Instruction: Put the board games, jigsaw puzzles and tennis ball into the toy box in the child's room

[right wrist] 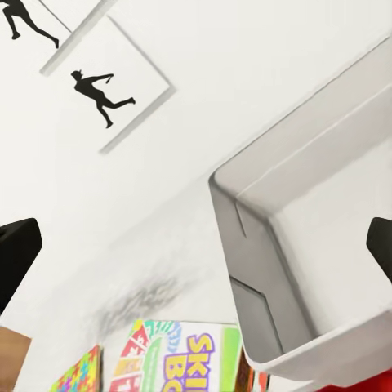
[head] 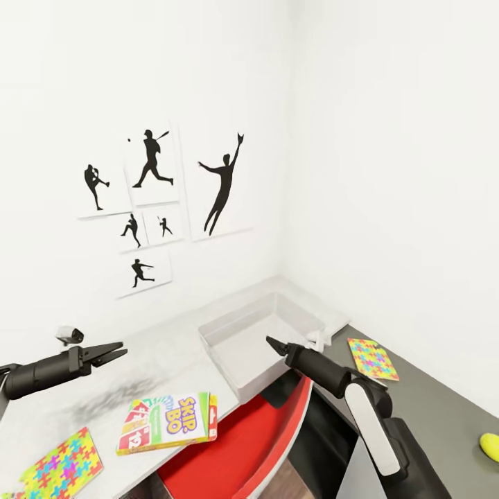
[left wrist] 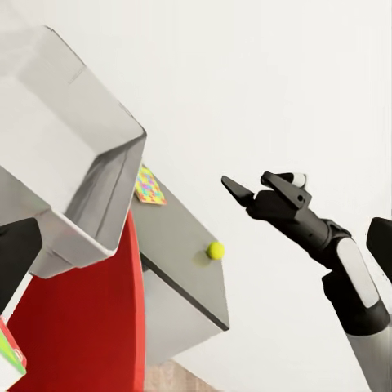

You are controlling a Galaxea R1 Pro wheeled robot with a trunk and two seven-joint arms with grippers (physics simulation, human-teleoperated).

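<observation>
1. Toy box (head: pixel 229 346): light grey.
2. Skip-Bo game (head: pixel 166 421) at desk (head: pixel 138 360) front edge: red, yellow, green; blue/yellow lettering.
3. Jigsaw puzzles (head: pixel 61 468) (head: pixel 373 359): yellow, pink, blue, green interlocking pcs.
4. Tennis ball (head: pixel 491 445): yellow-green.
5. Wall prints (head: pixel 152 166): black silhouettes on white.

Head view: tennis ball (head: pixel 491 447) cut by the right edge, jigsaw puzzle (head: pixel 61 468) on the table (head: pixel 166 357) clipped at the bottom-left corner, and right gripper (head: pixel 274 344) hides part of the toy box (head: pixel 229 331) front wall; can't tell from here if its jaws are parted. Left wrist view: toy box runs off the pic's edge, Skip-Bo box (left wrist: pixel 10 359) shows as just a corner sliver, second puzzle (left wrist: pixel 149 187) too small to make out the pieces. Right wrist view: Skip-Bo lettering cut off at the edge, fingertips (right wrist: pixel 16 255) only dark blurs at both sides.
</observation>
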